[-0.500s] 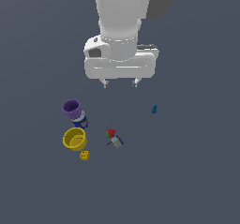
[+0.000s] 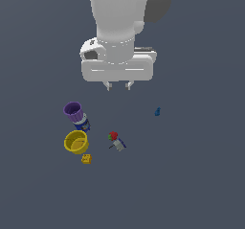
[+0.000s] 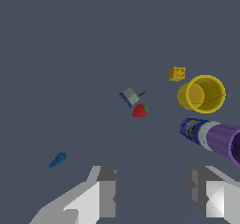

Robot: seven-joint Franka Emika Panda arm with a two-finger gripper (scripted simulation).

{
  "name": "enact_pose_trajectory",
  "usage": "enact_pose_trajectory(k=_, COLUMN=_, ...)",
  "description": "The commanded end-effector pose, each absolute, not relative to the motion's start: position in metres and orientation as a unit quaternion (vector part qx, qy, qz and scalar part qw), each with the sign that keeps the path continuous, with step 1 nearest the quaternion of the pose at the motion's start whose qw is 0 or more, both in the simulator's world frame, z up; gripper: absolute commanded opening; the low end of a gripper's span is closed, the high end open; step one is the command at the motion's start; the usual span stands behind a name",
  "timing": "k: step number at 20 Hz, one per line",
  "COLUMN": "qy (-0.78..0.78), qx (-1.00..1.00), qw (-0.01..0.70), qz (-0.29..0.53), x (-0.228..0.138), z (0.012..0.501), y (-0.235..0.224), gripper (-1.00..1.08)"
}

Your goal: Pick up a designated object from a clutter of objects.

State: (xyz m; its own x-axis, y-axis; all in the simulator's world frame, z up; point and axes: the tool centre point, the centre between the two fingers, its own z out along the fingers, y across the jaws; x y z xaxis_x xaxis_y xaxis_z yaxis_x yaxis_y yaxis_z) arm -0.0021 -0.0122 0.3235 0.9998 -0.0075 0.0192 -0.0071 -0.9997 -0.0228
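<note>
Item: purple cup (image 2: 72, 110), on the table at eight o'clock from the gripper (image 2: 118, 85), touching the blue can (image 2: 82, 122). Jaws open, empty, high. Advice: centre over the rim, descend clear of the yellow bowl (image 2: 76, 142).

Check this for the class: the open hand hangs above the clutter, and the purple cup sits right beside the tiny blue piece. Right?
Not quite. In the exterior view the purple cup sits beside the blue can; the tiny blue piece lies apart. The hand does hang open above.
</note>
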Motion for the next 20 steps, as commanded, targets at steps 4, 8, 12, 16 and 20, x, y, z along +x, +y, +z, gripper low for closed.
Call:
enact_pose_trajectory(k=4, qy=0.016, qx=-1.000, qw=0.012, qz=-0.009, x=-0.001, z=0.315, y=-0.024, gripper=0.28)
enact_pose_trajectory(k=8, qy=0.042, qx=-0.999, qw=0.012, qz=-0.008, x=0.001, z=0.297, y=-0.049, gripper=0.28)
enact_pose_trajectory(k=12, qy=0.082, qx=-0.997, qw=0.010, qz=-0.006, x=0.000, z=0.268, y=-0.088, gripper=0.28)
enact_pose_trajectory(k=16, qy=0.129, qx=-0.992, qw=0.006, qz=-0.003, x=-0.006, z=0.236, y=-0.134, gripper=0.28)
enact_pose_trajectory(k=20, qy=0.161, qx=-0.987, qw=0.002, qz=-0.001, x=-0.015, z=0.213, y=-0.166, gripper=0.28)
